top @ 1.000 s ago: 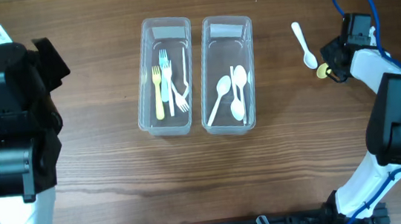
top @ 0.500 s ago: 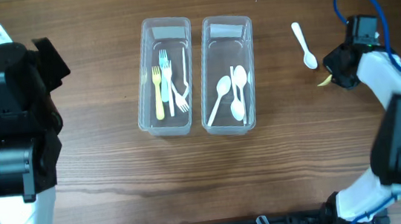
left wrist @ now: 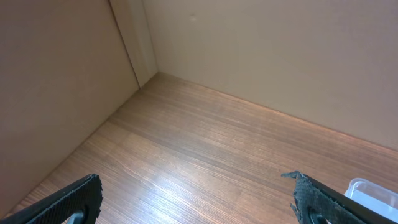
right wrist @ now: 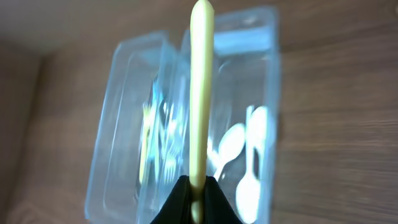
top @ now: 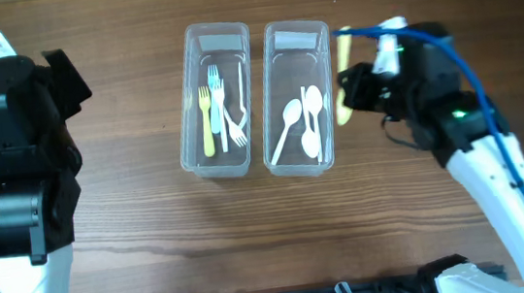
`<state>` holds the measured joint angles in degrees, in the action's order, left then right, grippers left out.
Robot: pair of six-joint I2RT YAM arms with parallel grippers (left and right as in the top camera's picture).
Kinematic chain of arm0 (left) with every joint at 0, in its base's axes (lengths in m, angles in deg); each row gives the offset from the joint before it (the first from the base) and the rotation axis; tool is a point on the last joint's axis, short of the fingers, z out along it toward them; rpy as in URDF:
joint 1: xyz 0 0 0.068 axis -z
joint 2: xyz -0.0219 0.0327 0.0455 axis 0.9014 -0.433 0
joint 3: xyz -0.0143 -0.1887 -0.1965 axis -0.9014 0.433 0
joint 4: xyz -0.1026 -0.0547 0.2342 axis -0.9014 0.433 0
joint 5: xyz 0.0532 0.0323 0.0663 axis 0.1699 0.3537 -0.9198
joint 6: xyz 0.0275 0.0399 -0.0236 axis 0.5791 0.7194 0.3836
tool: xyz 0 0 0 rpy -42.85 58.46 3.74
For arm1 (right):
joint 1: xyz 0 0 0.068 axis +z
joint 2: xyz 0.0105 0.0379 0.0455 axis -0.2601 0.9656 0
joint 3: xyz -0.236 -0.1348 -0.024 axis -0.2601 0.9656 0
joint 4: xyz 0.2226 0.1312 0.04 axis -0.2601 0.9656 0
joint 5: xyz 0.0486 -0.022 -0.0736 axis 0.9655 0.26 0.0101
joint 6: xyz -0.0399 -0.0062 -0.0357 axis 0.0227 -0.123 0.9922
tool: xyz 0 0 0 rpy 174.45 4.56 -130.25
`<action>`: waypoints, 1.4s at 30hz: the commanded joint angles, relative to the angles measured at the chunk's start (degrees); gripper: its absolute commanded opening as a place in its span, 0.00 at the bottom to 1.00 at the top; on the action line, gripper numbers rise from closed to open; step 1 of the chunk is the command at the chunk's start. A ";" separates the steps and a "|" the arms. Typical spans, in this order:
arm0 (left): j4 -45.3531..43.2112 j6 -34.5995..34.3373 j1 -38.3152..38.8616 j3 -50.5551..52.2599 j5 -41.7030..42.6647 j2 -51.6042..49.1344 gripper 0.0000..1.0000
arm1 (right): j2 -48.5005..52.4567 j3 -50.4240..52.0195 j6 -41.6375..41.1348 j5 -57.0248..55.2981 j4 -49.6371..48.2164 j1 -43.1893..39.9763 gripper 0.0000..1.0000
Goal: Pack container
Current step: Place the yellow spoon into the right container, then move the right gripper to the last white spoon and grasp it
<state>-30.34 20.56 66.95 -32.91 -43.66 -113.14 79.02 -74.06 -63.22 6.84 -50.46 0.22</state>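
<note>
right gripper (right wrist: pixel 196 202) clenched on one end of a yellow utensil (right wrist: pixel 200 93), shaft sticking straight out past the fingertips; spoon or fork, can't tell, the gripped end is hidden. Overhead: utensil runs alongside the right wall of the spoon container (top: pixel 269 126), just outside it, toward its top end. White spoons (top: pixel 307 127) inside. Fork container (top: pixel 186 135) just beside it on the left, narrow gap, yellow, blue and white forks (top: pixel 215 103) in it. Left gripper (left wrist: pixel 199 208) spread wide, holding nothing, over bare wooden table (left wrist: pixel 186 155), well left of both containers
</note>
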 commanded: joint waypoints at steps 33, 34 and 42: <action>-0.13 -0.55 -0.28 -0.24 -0.52 0.00 1.00 | -20.02 -0.31 32.09 -40.89 8.33 6.21 0.65; -0.13 -0.55 -0.28 -0.24 -0.52 0.00 1.00 | -17.11 -0.31 34.97 -41.55 6.67 5.31 0.65; -0.13 -0.55 -0.28 -0.24 -0.50 0.00 1.00 | 5.86 -0.31 40.22 -34.49 -6.03 -6.88 0.69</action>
<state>-30.29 20.56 66.95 -32.91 -43.66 -113.14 80.13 -74.04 -24.21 -30.99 -53.52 -1.62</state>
